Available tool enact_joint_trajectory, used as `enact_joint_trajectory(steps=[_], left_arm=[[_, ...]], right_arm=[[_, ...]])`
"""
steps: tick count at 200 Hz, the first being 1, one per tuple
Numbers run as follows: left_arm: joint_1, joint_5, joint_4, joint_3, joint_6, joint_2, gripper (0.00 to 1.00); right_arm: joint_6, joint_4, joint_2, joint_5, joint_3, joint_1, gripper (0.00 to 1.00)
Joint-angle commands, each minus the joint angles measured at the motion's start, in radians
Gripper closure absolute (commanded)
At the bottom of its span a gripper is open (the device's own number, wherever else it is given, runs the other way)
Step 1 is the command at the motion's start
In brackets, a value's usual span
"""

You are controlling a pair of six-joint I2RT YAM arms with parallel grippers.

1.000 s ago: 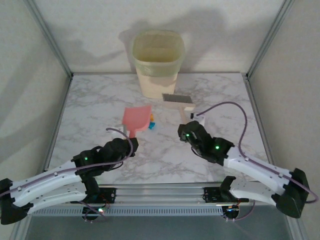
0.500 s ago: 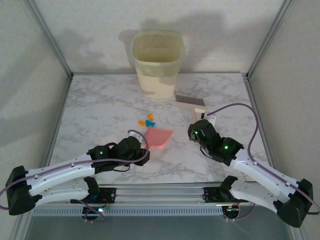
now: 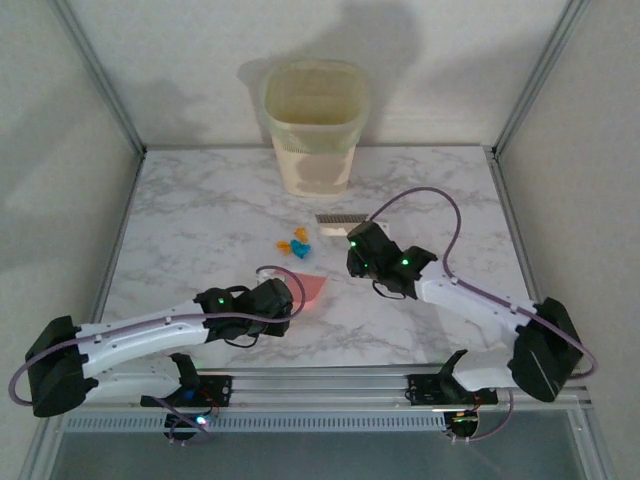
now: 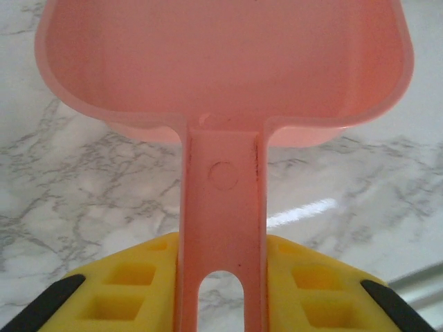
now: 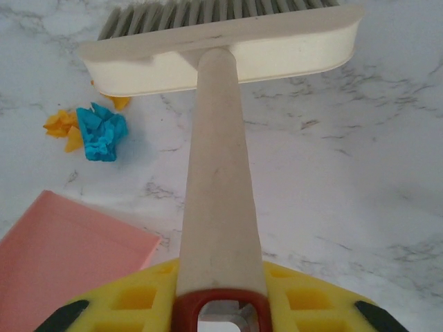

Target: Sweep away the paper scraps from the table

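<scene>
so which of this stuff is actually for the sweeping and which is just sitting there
For the job:
scraps
brush
dustpan
table

Just sitting there:
bin, at the far edge, untouched, though likely where the scraps end up
frame

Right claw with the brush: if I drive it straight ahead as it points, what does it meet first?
Bare table first; the brush leads the right claw, and the paper scraps lie left of its line. Further on, probably the waste bin, though depth is unclear.
</scene>
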Motion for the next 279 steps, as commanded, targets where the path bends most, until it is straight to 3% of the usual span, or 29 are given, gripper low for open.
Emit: enact_joint_trajectory(steps=[1,61,145,193,279], left_arm=[[-0.006,-0.094,-0.023,0.022,-0.033,0.053,1.0],[-0.004,-0.186,-0.005,0.046,-0.035,0.173,1.0],[0.06,-0.165,0.039,0.061,0.018,0.238,1.0],[0.11,-0.108,0.099,0.032,0.041,0.225,1.0],[0.139,-0.133,0.119,0.017,0.04,0.26,1.0]], right_arm=[[0.003,0.037,0.068,-0.012,0.084,-0.004,1.0],[0.04,0.036,0.259,-0.02,0.187,-0.002,1.0],[-0.004,0.03,0.368,-0.056,0.256,0.029,1.0],[-0.02,0.018,0.399,-0.083,0.276,0.058,1.0],[-0.009,-0.008,0.335,-0.097,0.187,0.137,1.0]])
